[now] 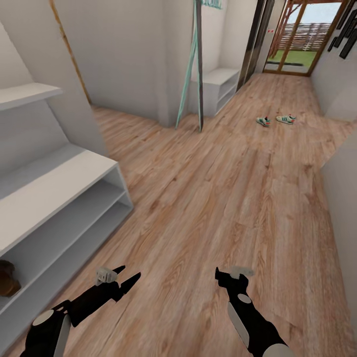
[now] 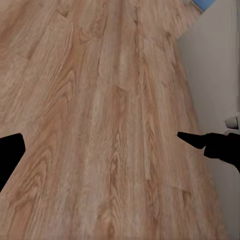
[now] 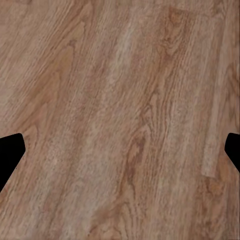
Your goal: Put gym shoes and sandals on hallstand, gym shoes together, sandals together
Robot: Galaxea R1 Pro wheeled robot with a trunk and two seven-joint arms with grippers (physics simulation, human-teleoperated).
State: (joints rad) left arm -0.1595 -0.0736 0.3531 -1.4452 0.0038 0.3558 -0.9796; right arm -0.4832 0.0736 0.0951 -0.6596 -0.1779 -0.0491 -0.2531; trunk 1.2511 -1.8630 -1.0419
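Your left gripper (image 1: 125, 275) and right gripper (image 1: 229, 272) are hovering spread, empty, low in frame; two gym shoes (image 1: 275, 120) are lying upper right on the corridor floor (image 1: 208, 198).

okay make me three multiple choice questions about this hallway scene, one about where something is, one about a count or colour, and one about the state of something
1. Where do the gym shoes lie?
A. On the rack's top
B. On the floor far down the corridor
C. In the left gripper

2. How many gym shoes show on the floor?
A. One
B. Two
C. Four

3. What state are both grippers in?
A. Open, holding nothing
B. Each shut on a shoe
C. Shut on a sandal

Answers:
1 B: the gym shoes sit on the wood floor far ahead, well away from the rack.
2 B: two white shoes with teal stripes lie side by side, a little apart.
3 A: the left gripper and right gripper have their fingers spread, with only floor between them in the wrist views.
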